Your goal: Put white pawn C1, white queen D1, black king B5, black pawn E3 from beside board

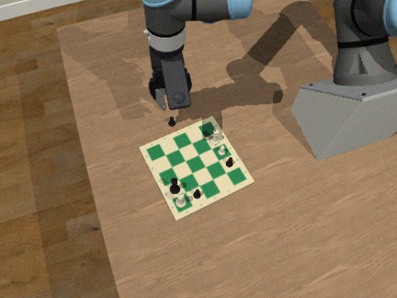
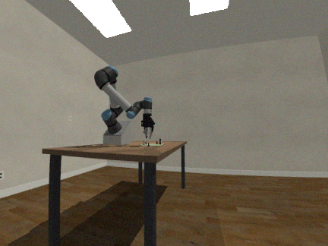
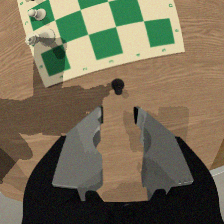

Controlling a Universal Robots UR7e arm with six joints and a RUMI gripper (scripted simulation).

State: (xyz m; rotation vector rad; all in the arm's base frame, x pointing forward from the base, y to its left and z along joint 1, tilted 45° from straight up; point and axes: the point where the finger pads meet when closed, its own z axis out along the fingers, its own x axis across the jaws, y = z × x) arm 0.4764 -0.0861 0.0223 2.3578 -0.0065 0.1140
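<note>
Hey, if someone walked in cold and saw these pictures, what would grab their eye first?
Probably the green-and-cream chessboard lying askew on the wooden table, with small pieces clustered at two of its corners. Next, the grey gripper hanging above the bare wood just off the board's edge, its fingers narrowed with nothing between them. A lone black pawn stands on the table just ahead of the fingertips, beside the board.

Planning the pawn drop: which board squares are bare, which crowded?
Free: the board's middle and its far-left squares, nearest the black pawn on the table. Crowded: the near-left corner cluster and the right-edge pieces. The claw holds nothing.
</note>
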